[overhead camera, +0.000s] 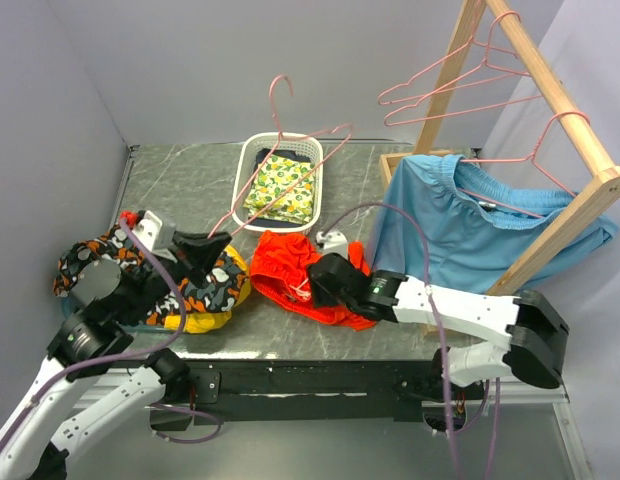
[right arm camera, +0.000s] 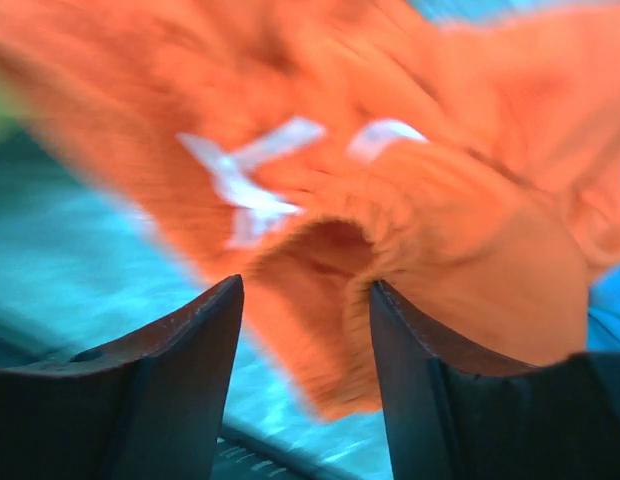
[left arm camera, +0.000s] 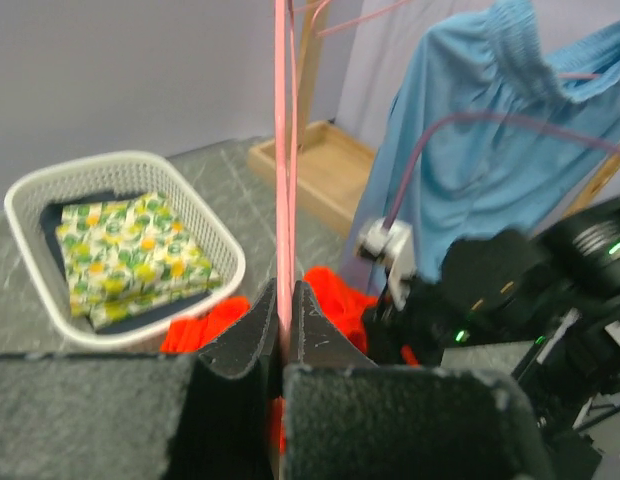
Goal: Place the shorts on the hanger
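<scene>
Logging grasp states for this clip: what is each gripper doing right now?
Left gripper: closed on the thin pink wire hanger.
Right gripper: open, above the red-orange fabric shorts.

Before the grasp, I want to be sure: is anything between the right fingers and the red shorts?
Nothing visible. The right fingers are open above the shorts, whose folded edge shows beyond them.
</scene>
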